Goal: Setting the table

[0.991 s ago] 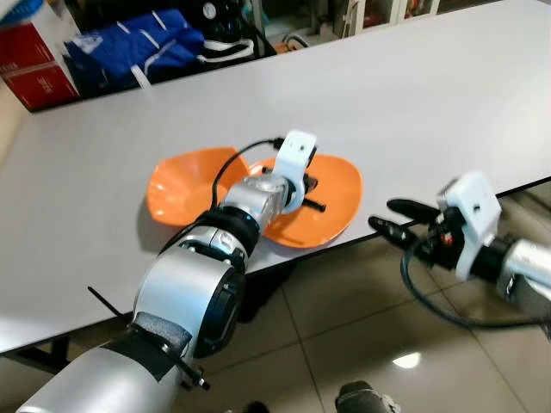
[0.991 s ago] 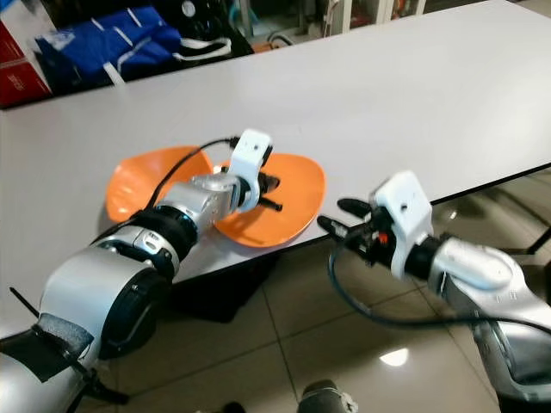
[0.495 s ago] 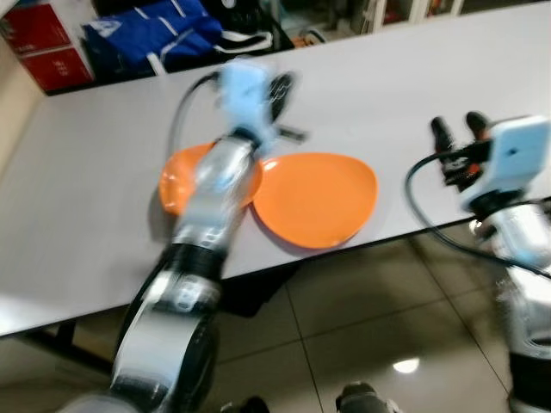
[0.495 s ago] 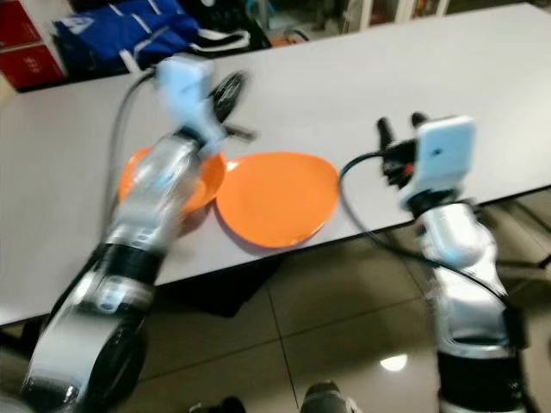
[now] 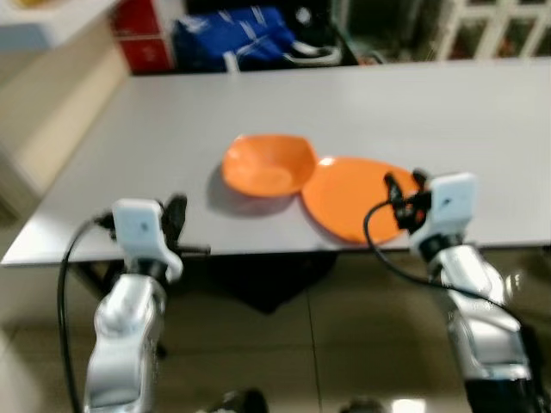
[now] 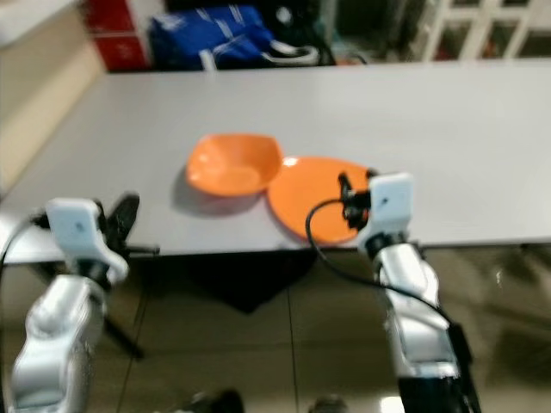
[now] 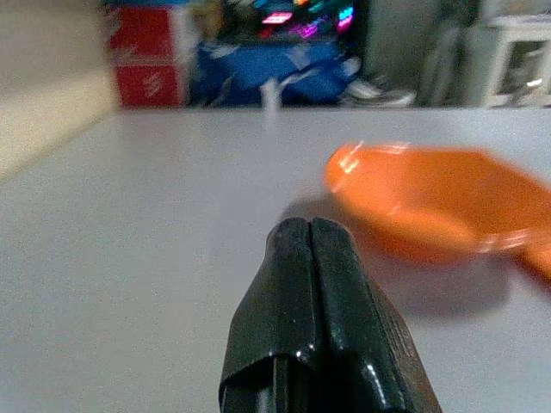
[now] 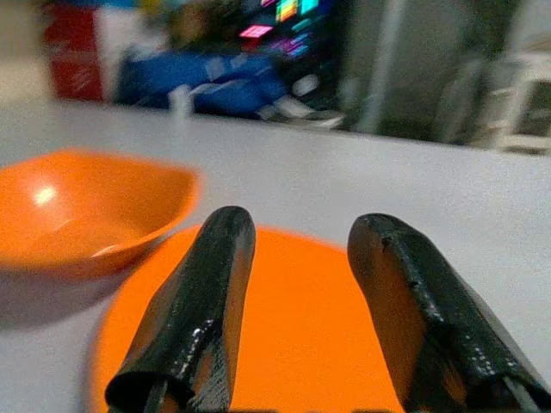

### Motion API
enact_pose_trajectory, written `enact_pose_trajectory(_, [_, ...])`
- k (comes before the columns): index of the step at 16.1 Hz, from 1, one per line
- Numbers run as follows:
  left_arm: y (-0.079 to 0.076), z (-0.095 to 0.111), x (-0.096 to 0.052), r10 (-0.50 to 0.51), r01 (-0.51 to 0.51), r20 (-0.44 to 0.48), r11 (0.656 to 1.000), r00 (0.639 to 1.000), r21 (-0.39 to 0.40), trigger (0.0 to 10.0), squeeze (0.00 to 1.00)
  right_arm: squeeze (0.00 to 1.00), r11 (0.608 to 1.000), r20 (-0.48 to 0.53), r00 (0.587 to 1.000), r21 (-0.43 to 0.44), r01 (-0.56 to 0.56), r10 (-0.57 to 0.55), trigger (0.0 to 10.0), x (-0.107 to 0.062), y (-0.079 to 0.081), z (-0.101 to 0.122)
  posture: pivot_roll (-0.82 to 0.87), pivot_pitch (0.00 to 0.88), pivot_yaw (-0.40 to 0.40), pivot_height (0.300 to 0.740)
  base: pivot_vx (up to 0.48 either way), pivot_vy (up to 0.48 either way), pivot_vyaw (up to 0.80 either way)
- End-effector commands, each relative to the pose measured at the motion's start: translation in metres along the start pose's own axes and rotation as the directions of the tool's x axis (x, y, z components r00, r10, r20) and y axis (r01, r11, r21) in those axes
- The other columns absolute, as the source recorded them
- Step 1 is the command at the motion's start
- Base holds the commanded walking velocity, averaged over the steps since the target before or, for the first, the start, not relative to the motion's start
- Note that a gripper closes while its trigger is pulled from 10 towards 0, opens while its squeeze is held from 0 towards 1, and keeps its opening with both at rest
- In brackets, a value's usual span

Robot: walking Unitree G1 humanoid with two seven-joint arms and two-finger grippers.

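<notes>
Your bowl [image 5: 267,164] and plate [image 5: 357,199] sat touching each other on the table [image 5: 155,146], the plate at its near edge. Your right end effector [image 8: 301,292] hung over the plate with fingers spread and empty. Your left end effector [image 7: 310,249], fingers pressed together, hovered at the table's near edge, well apart from the bowl.

Grey table [image 5: 155,129], glossy tiled floor [image 5: 284,344], blue bag [image 5: 232,34] behind.

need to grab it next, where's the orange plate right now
In the head views the orange plate lies at the table's near edge, right of the orange bowl, with the open right gripper over it.
</notes>
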State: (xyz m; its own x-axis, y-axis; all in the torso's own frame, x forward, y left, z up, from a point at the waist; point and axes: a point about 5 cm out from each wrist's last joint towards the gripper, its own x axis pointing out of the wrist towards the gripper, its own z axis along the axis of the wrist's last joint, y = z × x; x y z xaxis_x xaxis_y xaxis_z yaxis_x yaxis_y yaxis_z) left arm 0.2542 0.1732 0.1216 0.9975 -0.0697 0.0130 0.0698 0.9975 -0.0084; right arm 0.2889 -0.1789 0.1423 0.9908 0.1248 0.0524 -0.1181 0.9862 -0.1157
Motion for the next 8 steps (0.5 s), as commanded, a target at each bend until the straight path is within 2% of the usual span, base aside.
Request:
enact_pose_trajectory(1, [0.001,-0.014,-0.003,0.014,-0.014,-0.051,1.000,0.999,0.010,10.0,0.00,0.00,1.000,0.027,0.999,0.003,-0.023,0.023,10.0,0.004,0.003,0.004,-0.16,0.000,0.060,0.740,0.000,0.000,0.00])
enact_pose_trajectory(2, [-0.001,-0.018,-0.007,0.029,-0.032,-0.100,0.999,0.995,-0.031,10.0,0.00,0.00,0.999,0.024,0.999,-0.011,-0.045,0.046,10.0,0.006,0.003,0.004,-0.16,0.000,0.047,0.740,0.000,0.000,0.00])
enact_pose_trajectory(4, [-0.003,-0.016,-0.003,0.039,-0.047,-0.139,0.997,0.990,-0.059,10.0,0.00,0.00,0.998,0.033,0.997,-0.022,-0.064,0.065,10.0,0.010,0.006,0.003,-0.16,0.000,0.043,0.740,0.000,0.000,0.00])
enact_pose_trajectory(6, [-0.005,-0.014,0.003,0.061,-0.076,-0.135,0.991,0.989,-0.109,10.0,0.00,0.00,0.997,0.045,0.996,-0.022,-0.077,0.078,10.0,0.011,0.010,0.002,-0.17,0.000,0.050,0.740,0.000,-0.480,0.00])
enact_pose_trajectory(8, [-0.010,-0.010,0.011,0.036,-0.043,-0.106,0.997,0.994,-0.069,10.0,0.00,0.00,0.997,0.050,0.995,-0.024,-0.080,0.081,10.0,0.009,0.011,0.001,-0.19,0.000,0.061,0.740,0.000,-0.480,0.00])
